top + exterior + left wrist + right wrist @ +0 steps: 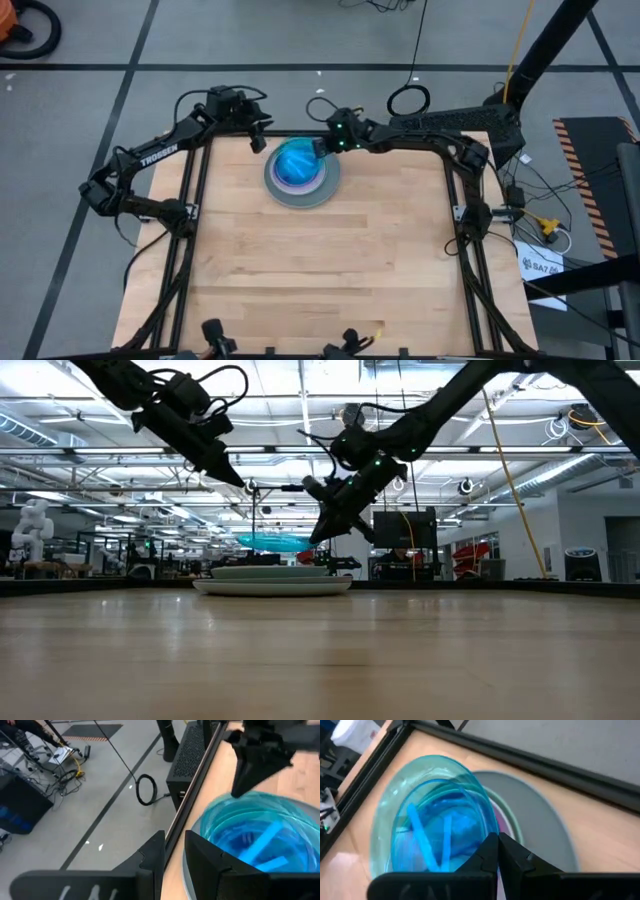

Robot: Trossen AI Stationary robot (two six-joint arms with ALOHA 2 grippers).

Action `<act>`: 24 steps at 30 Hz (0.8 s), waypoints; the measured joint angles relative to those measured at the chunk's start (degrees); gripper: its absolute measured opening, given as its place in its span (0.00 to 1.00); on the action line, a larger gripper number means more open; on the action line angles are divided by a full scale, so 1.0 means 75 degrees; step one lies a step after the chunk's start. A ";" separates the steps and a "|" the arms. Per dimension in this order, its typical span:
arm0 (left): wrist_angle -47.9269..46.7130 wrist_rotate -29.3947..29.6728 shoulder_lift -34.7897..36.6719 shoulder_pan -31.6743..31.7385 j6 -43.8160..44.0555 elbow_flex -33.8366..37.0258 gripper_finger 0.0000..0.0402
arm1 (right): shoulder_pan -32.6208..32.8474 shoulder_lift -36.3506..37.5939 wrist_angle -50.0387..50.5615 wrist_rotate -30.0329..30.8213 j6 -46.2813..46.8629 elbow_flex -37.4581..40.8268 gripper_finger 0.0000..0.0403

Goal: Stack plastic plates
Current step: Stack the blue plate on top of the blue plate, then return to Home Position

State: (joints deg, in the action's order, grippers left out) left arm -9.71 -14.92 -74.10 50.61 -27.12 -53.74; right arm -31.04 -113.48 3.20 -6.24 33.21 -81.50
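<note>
High view: I see plate stack (302, 180) at table's (320, 270) 12 o'clock edge, grey plate lowest. My right gripper (322, 146) pinches teal-blue plate (296, 162) above it.

Low view: teal plate hangs clear over stack.

Left wrist: left gripper (175, 851) empty, fingers slightly parted, off table edge; cable coil (146, 790) on floor.

Right wrist: fingers clamped on teal rim.

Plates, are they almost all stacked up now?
Nearly. A pile already sits on the big grey plate, with green and pink edges peeking out in the right wrist view. The right tool holds a teal-blue plate in the air above the pile. It isn't set down yet. The left tool waits beside the stack. No loose plates show elsewhere.
</note>
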 joint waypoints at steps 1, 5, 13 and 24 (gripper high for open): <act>0.0001 0.0000 0.0002 0.0034 0.0007 0.0000 0.21 | 0.0033 -0.0099 0.0063 -0.0003 0.0000 -0.0120 0.00; -0.0117 0.0000 0.0002 0.0142 0.0003 0.0000 0.21 | 0.0185 -0.0358 0.0246 0.0000 0.0016 -0.0442 0.00; -0.0132 -0.0004 0.0002 0.0151 0.0010 0.0000 0.21 | 0.0407 -0.0364 0.0292 0.0066 0.0124 -0.0444 0.02; -0.0353 -0.0558 0.0000 0.0137 0.0525 0.0000 0.21 | 0.0521 -0.0271 0.0629 0.0608 -0.0261 -0.0442 0.23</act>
State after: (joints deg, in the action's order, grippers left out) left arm -12.36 -19.10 -74.10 51.64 -23.18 -53.74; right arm -27.14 -115.51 7.92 -1.68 31.25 -84.82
